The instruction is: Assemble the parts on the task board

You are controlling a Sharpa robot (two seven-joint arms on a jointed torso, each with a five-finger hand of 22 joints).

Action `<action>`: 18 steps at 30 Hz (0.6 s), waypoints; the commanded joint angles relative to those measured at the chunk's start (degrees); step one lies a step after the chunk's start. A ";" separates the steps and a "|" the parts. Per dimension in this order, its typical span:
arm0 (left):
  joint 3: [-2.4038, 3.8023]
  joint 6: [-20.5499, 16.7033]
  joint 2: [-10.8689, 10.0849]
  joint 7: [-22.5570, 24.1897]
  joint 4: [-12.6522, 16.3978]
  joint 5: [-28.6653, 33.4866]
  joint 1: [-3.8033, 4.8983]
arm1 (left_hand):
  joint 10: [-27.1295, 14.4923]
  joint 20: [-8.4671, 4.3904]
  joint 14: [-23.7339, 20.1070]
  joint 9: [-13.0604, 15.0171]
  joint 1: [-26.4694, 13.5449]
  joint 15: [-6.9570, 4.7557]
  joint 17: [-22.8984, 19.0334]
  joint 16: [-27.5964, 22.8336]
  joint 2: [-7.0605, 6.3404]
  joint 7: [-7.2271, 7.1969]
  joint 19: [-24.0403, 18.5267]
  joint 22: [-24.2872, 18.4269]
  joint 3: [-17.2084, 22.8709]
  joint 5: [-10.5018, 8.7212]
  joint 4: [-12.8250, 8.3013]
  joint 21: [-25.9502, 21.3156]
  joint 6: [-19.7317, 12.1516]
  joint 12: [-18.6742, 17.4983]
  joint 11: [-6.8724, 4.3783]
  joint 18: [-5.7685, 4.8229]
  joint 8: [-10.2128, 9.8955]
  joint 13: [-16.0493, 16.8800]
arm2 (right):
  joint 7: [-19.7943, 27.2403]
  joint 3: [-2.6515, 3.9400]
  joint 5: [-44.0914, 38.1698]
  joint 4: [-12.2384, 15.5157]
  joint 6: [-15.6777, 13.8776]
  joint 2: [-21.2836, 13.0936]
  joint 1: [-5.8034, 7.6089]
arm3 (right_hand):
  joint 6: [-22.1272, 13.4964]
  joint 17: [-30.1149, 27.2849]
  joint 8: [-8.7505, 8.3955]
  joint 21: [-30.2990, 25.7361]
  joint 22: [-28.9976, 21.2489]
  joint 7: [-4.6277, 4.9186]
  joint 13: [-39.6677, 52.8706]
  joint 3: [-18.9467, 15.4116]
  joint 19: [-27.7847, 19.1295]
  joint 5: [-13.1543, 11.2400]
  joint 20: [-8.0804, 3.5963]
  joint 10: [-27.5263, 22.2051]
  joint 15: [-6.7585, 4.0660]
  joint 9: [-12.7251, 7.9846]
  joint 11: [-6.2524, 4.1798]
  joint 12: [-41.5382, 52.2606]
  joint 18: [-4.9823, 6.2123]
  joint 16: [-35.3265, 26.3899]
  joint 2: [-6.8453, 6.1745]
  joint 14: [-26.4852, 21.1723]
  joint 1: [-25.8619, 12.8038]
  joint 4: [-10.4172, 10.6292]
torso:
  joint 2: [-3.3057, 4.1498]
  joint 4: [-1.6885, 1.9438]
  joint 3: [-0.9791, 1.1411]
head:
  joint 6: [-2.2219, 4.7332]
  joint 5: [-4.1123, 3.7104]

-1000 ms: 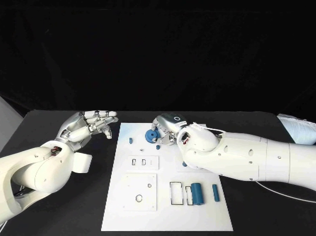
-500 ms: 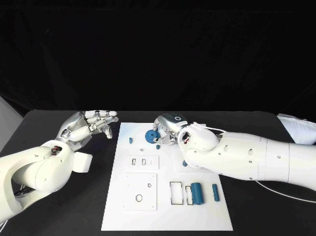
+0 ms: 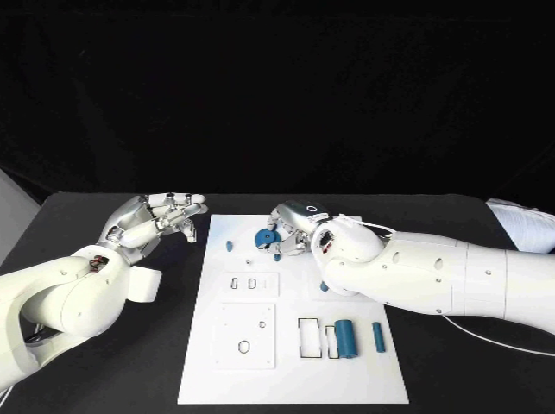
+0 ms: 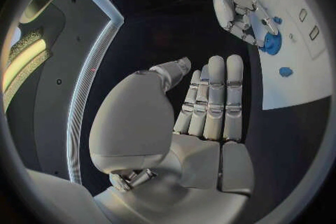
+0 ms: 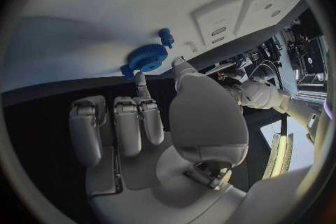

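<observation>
Task board (image 3: 290,345): white plate lying flat in the middle of the black table (image 3: 91,362), long side running away from the robot.
Right hand (image 3: 296,231): reaches over the far end of the board; a fingertip and the thumb close on the blue gear (image 3: 266,237), the other fingers curled back beside them. In the right wrist view the gear (image 5: 146,58) sits pinched at the fingertips just above the white surface; whether it touches the board cannot be told.
Left hand (image 3: 156,220): hovers over the table just off the board's far left corner, palm raised, fingers straight and side by side, thumb apart, holding nothing (image 4: 210,106).
Small blue peg (image 3: 229,246): on the board, left of the gear.
Blue cylinder (image 3: 346,334): lies in the near right part of the board, beside the rectangular slot (image 3: 310,338).
Thin blue rod (image 3: 378,337): lies just right of the cylinder, parallel to it.
Raised white blocks (image 3: 252,285): two rectangular plates on the board's left half, one behind the other.
</observation>
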 commanded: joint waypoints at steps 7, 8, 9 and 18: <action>0.05 0.98 0.12 0.24 -0.01 0.19 0.06 | -0.08 -0.02 -0.50 0.09 -0.27 -0.04 0.05 0.20 0.30 0.01 -0.55 0.05 0.34 -0.30 -0.11 0.34 -0.46 -0.13 0.19 0.87 0.32 0.07 | 1.88 -0.07 1.81 1.03 -1.53 -1.34 -0.05 | 0.11 10.72 -0.06 -0.06 14.71 -0.04 15.09 0.49 5.77 1.14 0.41 6.10 0.31 0.03 0.22 0.20 -0.68 0.27 0.94 5.05 0.09 -0.16 | -0.04 0.01 0.03 | 0.01 -0.11; 0.05 0.99 0.11 0.25 -0.03 0.19 0.06 | -0.08 -0.02 -0.50 0.09 -0.27 -0.04 0.05 0.20 0.30 0.01 -0.55 0.05 0.34 -0.30 -0.11 0.34 -0.46 -0.13 0.19 0.87 0.32 0.07 | 2.12 -0.06 1.93 1.41 -2.43 -1.81 -0.05 | 0.14 10.74 -0.07 -0.06 14.71 -0.06 15.09 0.63 5.77 1.33 0.40 6.10 0.29 0.03 0.21 0.20 -0.68 0.27 0.94 5.06 0.32 -0.19 | -0.07 -0.02 0.04 | 0.05 -0.10; 0.05 0.99 0.08 0.26 -0.08 0.19 0.06 | -0.08 -0.02 -0.50 0.09 -0.27 -0.04 0.05 0.20 0.30 0.01 -0.55 0.05 0.34 -0.30 -0.11 0.34 -0.46 -0.13 0.19 0.87 0.32 0.07 | 2.48 -0.03 2.15 1.96 -3.64 -2.49 -0.05 | 0.12 10.77 -0.12 -0.03 14.75 -0.05 15.09 0.83 5.79 1.58 0.39 6.10 0.28 0.01 0.20 0.20 -0.69 0.28 0.84 5.06 0.79 -0.24 | -0.09 -0.08 0.07 | 0.07 -0.02; 0.04 0.99 -0.01 0.35 -0.86 0.19 0.05 | -0.08 -0.02 -0.50 0.09 -0.27 -0.04 0.05 0.20 0.30 0.01 -0.55 0.05 0.34 -0.30 -0.11 0.34 -0.46 -0.13 0.19 0.87 0.32 0.07 | 11.71 0.53 12.91 7.41 -10.43 -10.24 1.29 | -0.43 10.14 -0.68 -0.73 14.04 0.19 15.04 1.50 5.32 1.54 0.46 6.05 0.41 -0.16 0.40 0.15 -0.47 0.11 0.48 4.91 3.21 -0.33 | -0.26 -0.87 0.29 | 0.69 0.00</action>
